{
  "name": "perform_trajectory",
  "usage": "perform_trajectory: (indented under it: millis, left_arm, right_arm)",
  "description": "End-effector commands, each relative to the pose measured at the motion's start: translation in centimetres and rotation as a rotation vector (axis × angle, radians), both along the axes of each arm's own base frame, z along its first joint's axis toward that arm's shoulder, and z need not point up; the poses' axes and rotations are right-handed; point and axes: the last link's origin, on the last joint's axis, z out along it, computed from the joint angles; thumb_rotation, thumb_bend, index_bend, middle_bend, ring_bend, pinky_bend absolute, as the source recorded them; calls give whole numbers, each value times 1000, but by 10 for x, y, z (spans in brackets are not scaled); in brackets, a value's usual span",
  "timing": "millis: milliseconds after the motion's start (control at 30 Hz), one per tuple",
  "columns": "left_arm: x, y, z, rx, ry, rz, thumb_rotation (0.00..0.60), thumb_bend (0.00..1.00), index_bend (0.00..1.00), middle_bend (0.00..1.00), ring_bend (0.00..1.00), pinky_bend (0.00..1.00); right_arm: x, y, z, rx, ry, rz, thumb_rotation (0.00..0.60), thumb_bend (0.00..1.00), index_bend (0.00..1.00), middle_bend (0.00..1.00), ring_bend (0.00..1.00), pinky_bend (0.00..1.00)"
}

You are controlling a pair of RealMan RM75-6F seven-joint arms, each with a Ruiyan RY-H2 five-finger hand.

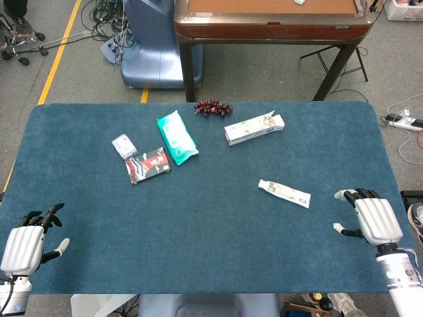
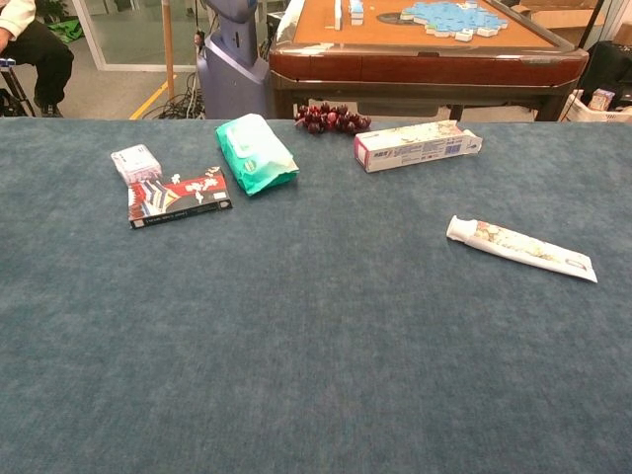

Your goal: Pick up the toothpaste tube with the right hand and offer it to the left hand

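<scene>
The white toothpaste tube (image 1: 284, 193) lies flat on the blue table, right of centre, cap end to the left; the chest view shows the same toothpaste tube (image 2: 520, 248) at mid right. My right hand (image 1: 371, 219) hovers near the table's right front, to the right of the tube and apart from it, fingers spread and empty. At the front left corner my left hand (image 1: 26, 239) is open too, holding nothing. Neither hand appears in the chest view.
A toothpaste box (image 1: 254, 128), a bunch of dark grapes (image 1: 212, 107), a green wipes pack (image 1: 176, 137), a red and black packet (image 1: 147, 164) and a small white packet (image 1: 124, 145) lie across the far half. A brown table (image 1: 271, 20) stands behind.
</scene>
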Motion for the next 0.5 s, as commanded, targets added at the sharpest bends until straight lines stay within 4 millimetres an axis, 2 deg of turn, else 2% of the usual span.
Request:
perform_trajectory:
  millis: [33, 300, 500]
  left_arm:
    - [-1, -1, 0, 0, 0, 2, 600, 216, 173, 458, 420, 181]
    - [-2, -3, 1, 3, -4, 3, 600, 216, 173, 458, 420, 181]
    - [-4, -7, 0, 1, -14, 12, 600, 217, 173, 458, 420, 181]
  right_arm:
    - [15, -24, -12, 55, 18, 26, 600, 195, 305, 359, 239, 260]
    - [31, -64, -53, 175, 52, 37, 600, 195, 278, 331, 198, 260]
    - [33, -91, -90, 256, 66, 14, 600, 195, 278, 324, 193, 260]
